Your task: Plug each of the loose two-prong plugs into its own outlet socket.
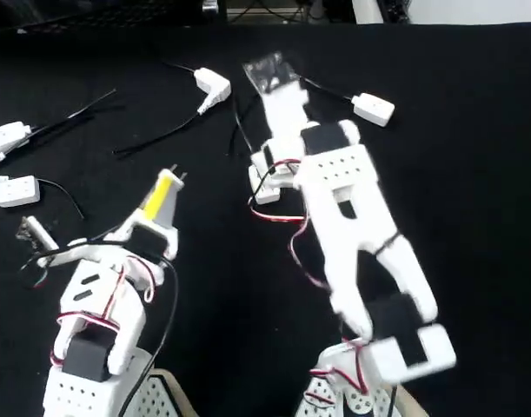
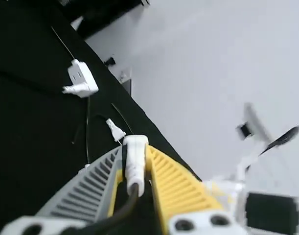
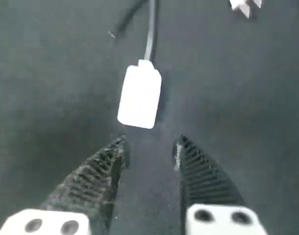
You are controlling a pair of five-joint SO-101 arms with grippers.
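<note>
a black cloth (image 1: 456, 174) covers the table, with a pale wall beyond its far edge.

the left gripper (image 1: 163, 198) pinches one plug (image 2: 134, 157) by the flat sides of its body. it holds the plug off the cloth, with the two prongs (image 1: 173, 174) clear of the fingertips and the cord trailing back under the wrist. the right gripper (image 3: 150, 143) has its jaws spread. it hovers over a white corded block (image 3: 139, 96) that lies flat just ahead of the fingertips, untouched.

handling, as judged: the plug is light, hard and smooth, so it is apt to twist in the pads. the prongs are thin and could bend. the cord is limp and will drag. the body behind the prongs is the right place to hold it.

count, placed from the held plug:
- two arms.
- one plug in hand.
- at least five white corded pieces on the cloth:
  - an angled piece (image 1: 215, 87) beyond it, showing two slots, likely a socket.
  - a near-left block (image 1: 15, 191).
  - a far-left block (image 1: 9, 136).
  - a right-hand block (image 1: 372, 109), close beside the far end of the right arm.

the block under the right gripper is a fifth, apart from these four.
</note>
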